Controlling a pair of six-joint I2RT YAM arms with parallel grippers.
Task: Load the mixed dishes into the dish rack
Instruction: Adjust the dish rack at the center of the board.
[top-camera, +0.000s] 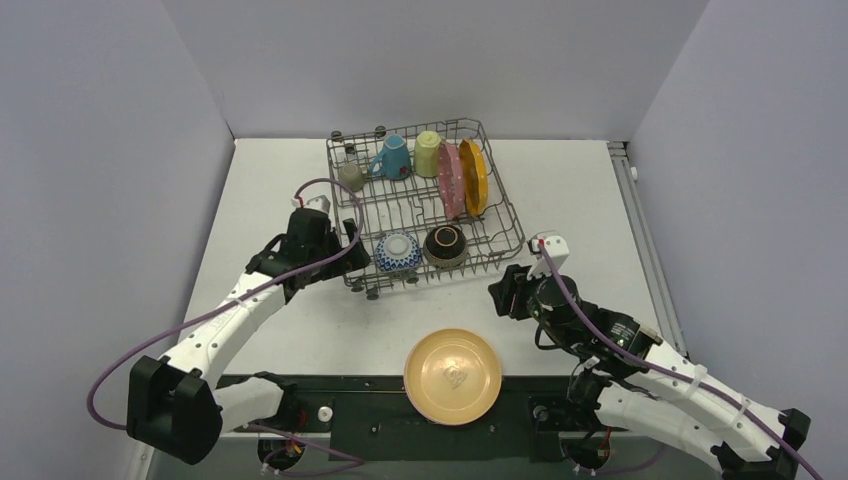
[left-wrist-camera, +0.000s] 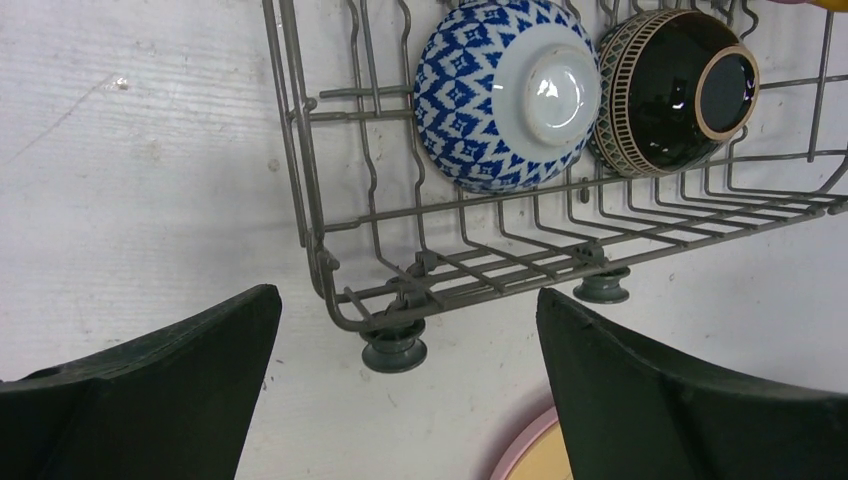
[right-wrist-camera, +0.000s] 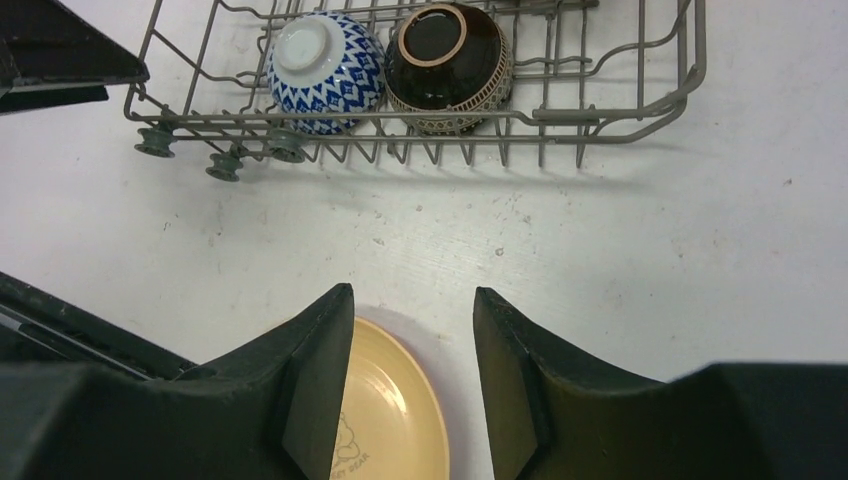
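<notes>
The right gripper (top-camera: 505, 292) is hovering just beyond the far-right rim of the round pale-yellow plate (top-camera: 452, 375), its jaws standing partly apart and gripping nothing. That plate is lying flat on the white table (top-camera: 340, 320), near the front edge and apart from the square grey wire dish rack (top-camera: 395, 205).

The gripper is best lowered over the rim, pinching it firmly before the plate is tilted upright between tines.

The left gripper (top-camera: 350, 240) is waiting wide open and empty at the rack's near-left corner.

Both wrist views are showing the blue-and-white patterned bowl (left-wrist-camera: 505, 95) and the dark brown bowl (left-wrist-camera: 675, 90). The top view is adding the mugs (top-camera: 392, 160) and upright plates (top-camera: 462, 178). The left wrist view is showing what may be a pinkish plate rim.
</notes>
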